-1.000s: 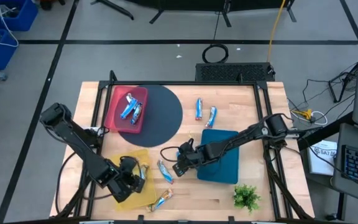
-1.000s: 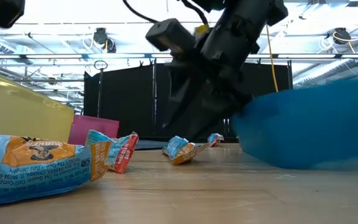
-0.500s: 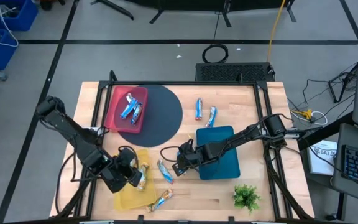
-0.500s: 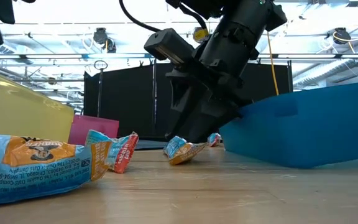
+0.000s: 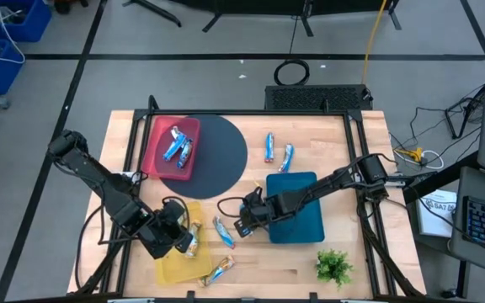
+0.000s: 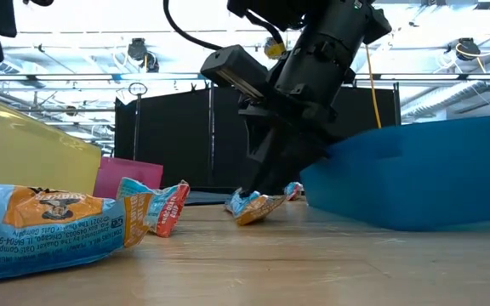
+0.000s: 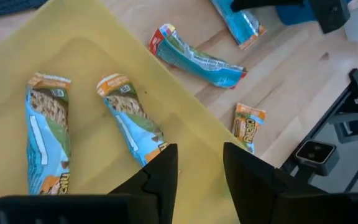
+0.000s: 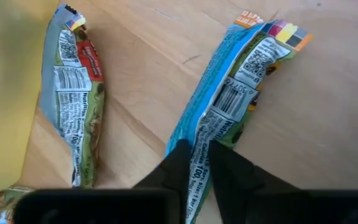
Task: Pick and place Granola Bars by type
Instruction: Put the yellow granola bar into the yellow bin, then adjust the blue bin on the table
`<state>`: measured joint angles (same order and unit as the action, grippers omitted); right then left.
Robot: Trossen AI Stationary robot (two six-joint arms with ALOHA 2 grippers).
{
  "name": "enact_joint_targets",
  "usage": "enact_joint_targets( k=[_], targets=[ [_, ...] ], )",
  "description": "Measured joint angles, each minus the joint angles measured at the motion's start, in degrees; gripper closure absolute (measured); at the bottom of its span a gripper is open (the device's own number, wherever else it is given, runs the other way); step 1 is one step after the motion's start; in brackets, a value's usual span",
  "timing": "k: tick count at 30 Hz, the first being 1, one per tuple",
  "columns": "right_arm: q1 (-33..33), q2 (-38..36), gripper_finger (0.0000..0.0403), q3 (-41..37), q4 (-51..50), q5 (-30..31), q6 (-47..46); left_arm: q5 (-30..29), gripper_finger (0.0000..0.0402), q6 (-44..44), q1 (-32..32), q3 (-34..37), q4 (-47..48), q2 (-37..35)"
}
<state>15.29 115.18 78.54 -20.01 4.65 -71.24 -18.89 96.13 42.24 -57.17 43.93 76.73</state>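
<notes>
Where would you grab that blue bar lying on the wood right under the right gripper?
Probably across its narrow middle, from straight above: the bar lies flat and slim, its crimped ends flimsy. The right gripper is already down at one end of it, fingers nearly together.

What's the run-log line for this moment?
left end effector: open over yellow tray | right end effector: pinching bar on table

Overhead looks down; low camera sits level; wrist cameras close above table (image 5: 310, 135).

Beside the right gripper (image 5: 241, 225), bare wood is bounded by a yellow tray (image 5: 173, 268) and a blue tray (image 5: 306, 223).
</notes>
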Motion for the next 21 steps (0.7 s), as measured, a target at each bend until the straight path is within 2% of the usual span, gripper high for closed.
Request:
enact_joint_targets(
  k=[3, 21],
  targets=[
    [-0.3, 0.0, 0.0396, 0.0, 0.0, -0.5, 1.0, 0.4, 0.027, 0.0, 0.0, 0.0, 0.0, 0.0],
    [-0.3, -2.4, 0.0403, 0.0, -0.8, -0.5, 3.0, 0.9, 0.027, -1.3, -0.8, 0.0, -0.2, 0.0]
  ],
)
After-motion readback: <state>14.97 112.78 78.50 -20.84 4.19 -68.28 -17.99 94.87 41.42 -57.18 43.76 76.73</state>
